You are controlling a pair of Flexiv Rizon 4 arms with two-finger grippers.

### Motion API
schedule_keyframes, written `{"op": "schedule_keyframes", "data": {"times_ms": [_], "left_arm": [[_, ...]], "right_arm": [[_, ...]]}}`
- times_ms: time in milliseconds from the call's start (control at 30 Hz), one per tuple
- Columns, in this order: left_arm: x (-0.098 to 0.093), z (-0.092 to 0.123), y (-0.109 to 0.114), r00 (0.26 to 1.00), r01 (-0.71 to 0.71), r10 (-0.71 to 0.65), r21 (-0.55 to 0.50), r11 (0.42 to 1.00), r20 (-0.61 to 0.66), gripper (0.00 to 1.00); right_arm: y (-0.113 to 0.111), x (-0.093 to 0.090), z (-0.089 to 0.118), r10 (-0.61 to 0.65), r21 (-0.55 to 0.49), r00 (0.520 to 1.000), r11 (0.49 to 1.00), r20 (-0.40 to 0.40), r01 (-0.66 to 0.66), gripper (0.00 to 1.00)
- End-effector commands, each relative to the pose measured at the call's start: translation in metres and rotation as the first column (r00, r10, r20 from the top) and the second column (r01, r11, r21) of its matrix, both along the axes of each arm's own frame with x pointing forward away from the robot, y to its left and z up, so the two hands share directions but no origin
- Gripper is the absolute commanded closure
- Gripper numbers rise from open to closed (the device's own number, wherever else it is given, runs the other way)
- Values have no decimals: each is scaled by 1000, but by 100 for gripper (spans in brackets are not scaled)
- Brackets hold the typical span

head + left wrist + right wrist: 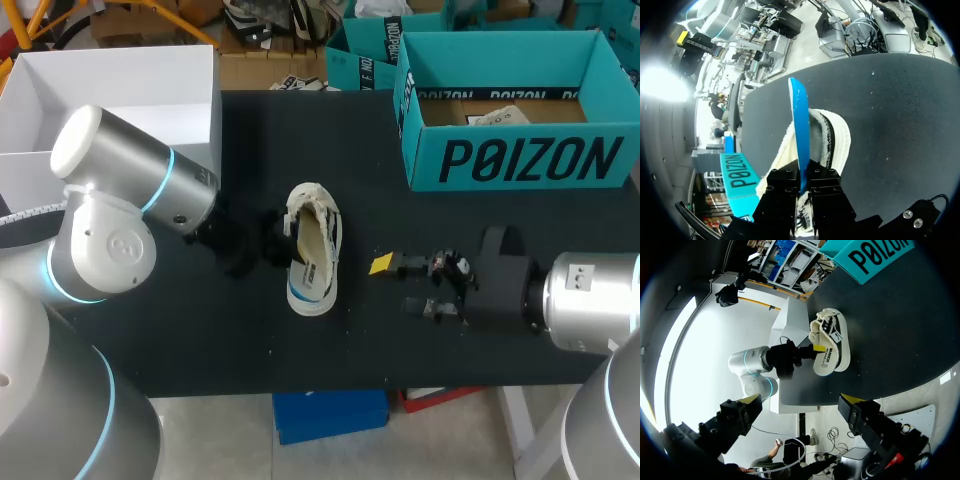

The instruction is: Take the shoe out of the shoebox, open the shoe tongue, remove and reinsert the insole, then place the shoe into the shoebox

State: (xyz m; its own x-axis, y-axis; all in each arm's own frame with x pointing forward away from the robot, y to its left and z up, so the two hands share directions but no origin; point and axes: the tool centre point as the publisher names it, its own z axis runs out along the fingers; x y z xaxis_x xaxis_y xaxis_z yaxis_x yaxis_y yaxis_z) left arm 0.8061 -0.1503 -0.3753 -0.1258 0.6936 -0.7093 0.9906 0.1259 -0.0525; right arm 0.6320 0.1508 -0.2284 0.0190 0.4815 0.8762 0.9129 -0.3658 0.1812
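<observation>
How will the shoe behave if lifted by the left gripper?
Probably light: the shoe looks like a low knit sneaker. Its soft upper may sag, but the left gripper pinches the insole. Standing upright, it should slide, not roll.

the counter (pixel 450 230) is black. the shoe (pixel 313 250) is cream-white, with a blue band along its sole and dark marks on the side. a bright blue strip (pixel 798 135), perhaps the insole's edge, runs from the black left gripper (pixel 802 177). the right gripper (pixel 395 285) is black with yellow tips. the shoebox (pixel 430 150) is teal with black lettering.
</observation>
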Motion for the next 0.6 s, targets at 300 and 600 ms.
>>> {"op": "schedule_keyframes", "data": {"times_ms": [300,600], "left_arm": [[-17,12,-5,999,34,-35,-65,997,-9,100],[-26,21,-4,999,35,-36,-140,990,-9,100]], "right_arm": [[-10,-4,2,8,10,1000,1000,2,-8,0],[-10,-4,2,8,10,1000,1000,2,-8,0]]}}
